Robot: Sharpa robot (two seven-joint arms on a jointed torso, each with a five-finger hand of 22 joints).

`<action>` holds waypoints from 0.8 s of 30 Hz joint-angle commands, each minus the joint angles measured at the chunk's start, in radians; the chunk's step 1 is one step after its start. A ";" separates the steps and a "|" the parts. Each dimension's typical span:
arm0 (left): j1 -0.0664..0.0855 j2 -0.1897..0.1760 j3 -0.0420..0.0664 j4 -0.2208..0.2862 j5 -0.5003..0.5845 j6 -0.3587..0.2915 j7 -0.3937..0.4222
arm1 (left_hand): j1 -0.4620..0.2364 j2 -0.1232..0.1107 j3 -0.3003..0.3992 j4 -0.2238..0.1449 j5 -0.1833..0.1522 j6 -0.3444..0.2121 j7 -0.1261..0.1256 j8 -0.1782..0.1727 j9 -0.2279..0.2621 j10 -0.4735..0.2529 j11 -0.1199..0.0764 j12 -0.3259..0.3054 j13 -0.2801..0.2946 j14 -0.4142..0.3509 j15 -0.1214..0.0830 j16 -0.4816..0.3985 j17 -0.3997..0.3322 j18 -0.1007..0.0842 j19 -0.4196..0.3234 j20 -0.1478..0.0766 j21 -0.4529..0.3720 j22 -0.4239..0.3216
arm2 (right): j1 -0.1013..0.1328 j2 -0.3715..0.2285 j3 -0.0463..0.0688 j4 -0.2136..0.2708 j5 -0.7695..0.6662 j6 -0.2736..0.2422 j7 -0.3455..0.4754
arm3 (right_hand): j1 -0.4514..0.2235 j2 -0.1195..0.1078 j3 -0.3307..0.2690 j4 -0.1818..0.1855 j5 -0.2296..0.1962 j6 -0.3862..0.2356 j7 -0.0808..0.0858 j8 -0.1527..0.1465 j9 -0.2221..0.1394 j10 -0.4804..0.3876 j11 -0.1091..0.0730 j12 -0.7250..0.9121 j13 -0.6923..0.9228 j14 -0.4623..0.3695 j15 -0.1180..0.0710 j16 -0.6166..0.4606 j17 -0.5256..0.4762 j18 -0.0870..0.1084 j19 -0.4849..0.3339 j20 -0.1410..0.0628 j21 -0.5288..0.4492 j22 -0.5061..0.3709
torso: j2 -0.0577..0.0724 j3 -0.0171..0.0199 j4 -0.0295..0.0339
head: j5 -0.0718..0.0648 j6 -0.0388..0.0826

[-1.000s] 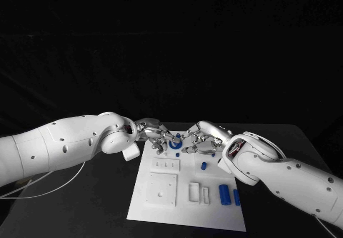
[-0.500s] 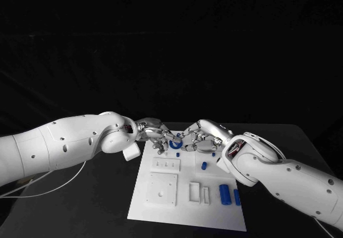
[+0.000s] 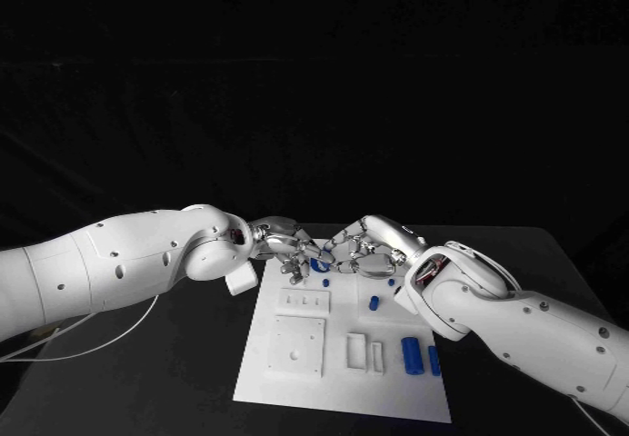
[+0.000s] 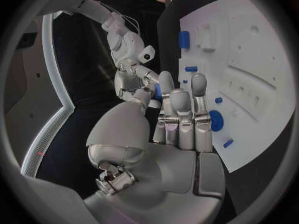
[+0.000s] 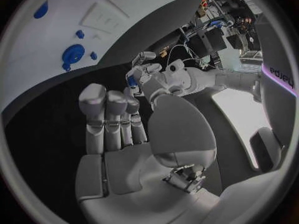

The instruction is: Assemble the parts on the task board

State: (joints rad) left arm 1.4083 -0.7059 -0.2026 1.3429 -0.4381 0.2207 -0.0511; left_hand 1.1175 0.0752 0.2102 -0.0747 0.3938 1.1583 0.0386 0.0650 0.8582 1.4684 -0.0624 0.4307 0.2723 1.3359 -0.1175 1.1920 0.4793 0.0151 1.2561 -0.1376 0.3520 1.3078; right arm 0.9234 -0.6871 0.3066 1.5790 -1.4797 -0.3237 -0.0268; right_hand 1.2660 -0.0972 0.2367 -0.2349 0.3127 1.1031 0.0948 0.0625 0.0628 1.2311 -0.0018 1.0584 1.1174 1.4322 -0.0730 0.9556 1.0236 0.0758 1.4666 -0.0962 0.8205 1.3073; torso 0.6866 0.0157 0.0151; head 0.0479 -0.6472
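Observation:
The white task board (image 3: pixel 394 386) lies mid-table. My left hand (image 3: pixel 282 242) and right hand (image 3: pixel 371 252) meet fingertip to fingertip over its far end. In the left wrist view my left hand (image 4: pixel 168 119) pinches a small blue part (image 4: pixel 157 91) between thumb and a finger, and the right hand (image 4: pixel 128 79) reaches in right beside it. The right hand (image 5: pixel 118 124) has its fingers stretched out with nothing in the palm, facing the left hand (image 5: pixel 148 77). A blue ring part (image 3: pixel 320 265) (image 4: pixel 216 120) (image 5: pixel 73 53) sits on the board under the hands.
Two blue cylinders (image 3: pixel 410 354) (image 3: pixel 434 361) lie near the board's right edge and a small blue piece (image 3: pixel 374 303) lies mid-board. White raised blocks (image 3: pixel 297 345) stand on the board's left half. A white cable (image 3: pixel 79 338) runs over the table at the left.
My right hand has barely moved, its fingertips still meeting the left hand's. The left hand has barely moved.

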 commanded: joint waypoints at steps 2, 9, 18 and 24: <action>0.001 0.003 0.001 0.003 0.009 0.016 0.018 | 0.073 0.069 0.003 -0.001 0.002 0.027 -0.033 0.003 0.001 0.025 0.005 -0.004 0.001 -0.008 -0.001 0.003 -0.001 -0.008 -0.002 0.001 -0.002 0.017 | -0.001 0.003 -0.001 0.003 -0.014 0.011 0.014 | 0.003 0.004 0.007 0.000 -0.012 0.014 -0.002 0.000 0.002 0.004 -0.007 0.006 0.001 0.002 -0.003 0.005 0.002 0.015 0.023 0.003 0.005 0.098 | 0.000 -0.0001 0.0007 | 0.000 0.000; 0.001 0.003 0.001 0.001 0.009 0.004 0.022 | 0.074 0.070 0.002 -0.001 0.000 0.027 -0.033 0.003 0.000 0.025 0.005 -0.003 0.002 -0.009 -0.001 0.004 -0.002 -0.008 -0.001 0.001 -0.002 0.017 | -0.001 0.004 -0.006 0.003 -0.020 0.041 0.013 | 0.001 0.011 0.010 -0.003 -0.014 0.066 -0.017 0.001 0.004 0.008 -0.015 0.011 0.005 0.003 -0.008 0.006 0.004 0.012 0.022 -0.002 0.010 0.100 | 0.001 0.0006 -0.0002 | 0.002 -0.003; 0.001 -0.001 0.001 -0.004 0.013 -0.024 0.030 | 0.074 0.069 0.001 -0.001 0.001 0.028 -0.033 0.003 0.000 0.025 0.005 -0.004 0.002 -0.008 -0.001 0.004 -0.002 -0.008 -0.001 0.001 -0.001 0.017 | -0.004 0.000 -0.009 0.006 -0.027 0.053 0.012 | 0.000 0.020 0.004 -0.004 -0.015 0.123 -0.032 0.001 0.006 0.015 -0.024 0.014 0.009 0.005 -0.016 0.006 0.007 0.006 0.022 -0.010 0.017 0.101 | 0.000 0.0013 -0.0006 | 0.003 -0.006; 0.001 -0.002 0.001 -0.009 0.015 -0.049 0.034 | 0.075 0.069 0.001 -0.001 0.001 0.028 -0.033 0.003 0.000 0.024 0.005 -0.005 0.001 -0.009 -0.001 0.003 -0.003 -0.008 -0.001 0.001 -0.001 0.017 | -0.007 -0.003 -0.009 0.010 -0.030 0.052 0.012 | -0.002 0.023 0.001 -0.004 -0.017 0.132 -0.035 0.000 0.006 0.018 -0.026 0.016 0.012 0.006 -0.017 0.007 0.008 0.004 0.022 -0.011 0.016 0.100 | 0.000 0.0014 -0.0001 | 0.002 -0.007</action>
State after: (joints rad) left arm 1.4065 -0.7071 -0.2048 1.3388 -0.4382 0.2152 -0.0416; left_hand 1.1240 0.0765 0.2054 -0.0727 0.3920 1.1586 0.0388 0.0647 0.8567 1.4719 -0.0589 0.4307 0.2731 1.3346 -0.1188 1.1920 0.4766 0.0150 1.2562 -0.1376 0.3521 1.3075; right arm 0.9212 -0.6908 0.3009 1.5820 -1.4948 -0.3049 -0.0284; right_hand 1.2606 -0.0839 0.2391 -0.2374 0.3021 1.2287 0.0612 0.0609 0.0669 1.2477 -0.0179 1.0681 1.1290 1.4365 -0.0843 0.9594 1.0304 0.0761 1.4667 -0.1036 0.8307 1.3074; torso 0.6866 0.0170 0.0146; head 0.0509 -0.6534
